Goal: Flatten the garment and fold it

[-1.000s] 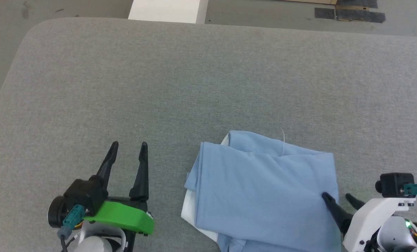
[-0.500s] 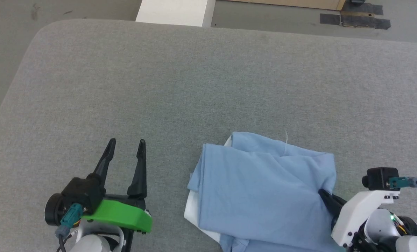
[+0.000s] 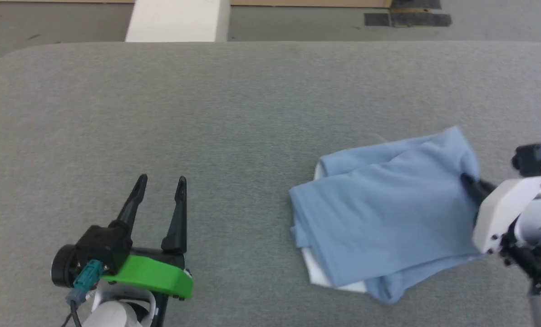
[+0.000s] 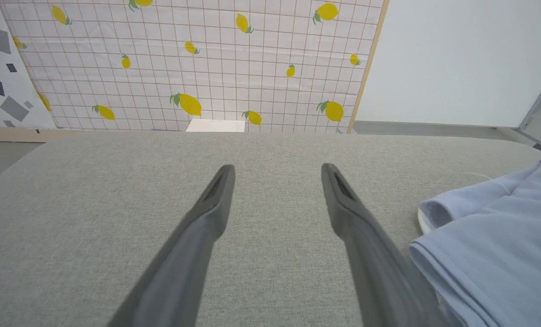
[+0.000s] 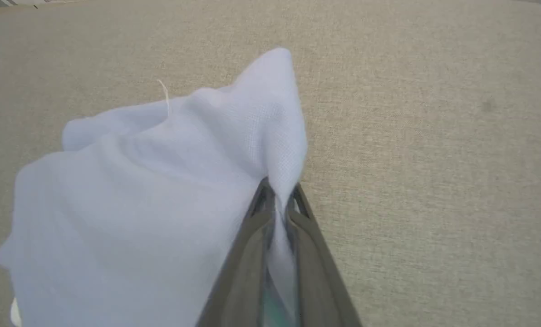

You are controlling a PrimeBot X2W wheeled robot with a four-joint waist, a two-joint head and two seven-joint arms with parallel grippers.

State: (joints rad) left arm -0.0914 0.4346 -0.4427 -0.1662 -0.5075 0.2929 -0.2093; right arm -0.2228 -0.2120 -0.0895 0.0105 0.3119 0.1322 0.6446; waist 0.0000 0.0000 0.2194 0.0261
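The garment (image 3: 388, 213), a light blue knit shirt with a white panel showing at its near left edge, lies roughly folded on the grey table (image 3: 234, 113) at the right. My right gripper (image 3: 470, 181) is shut on the garment's right edge; the right wrist view has the blue cloth (image 5: 152, 181) pinched between the closed fingers (image 5: 248, 254) and lifted into a peak. My left gripper (image 3: 160, 182) rests open over bare table at the lower left, well left of the garment. In the left wrist view its fingers (image 4: 207, 218) spread wide, with the garment (image 4: 493, 236) off to the right.
The table's far edge (image 3: 270, 43) runs along the top, with a white block (image 3: 177, 20) and floor behind it. A lemon-print panel (image 4: 193, 63) and a white wall (image 4: 470, 59) stand beyond the table in the left wrist view.
My right gripper closed on the garment's right edge and has pulled it up and to the right. The head camera has shifted. The left gripper stays open.
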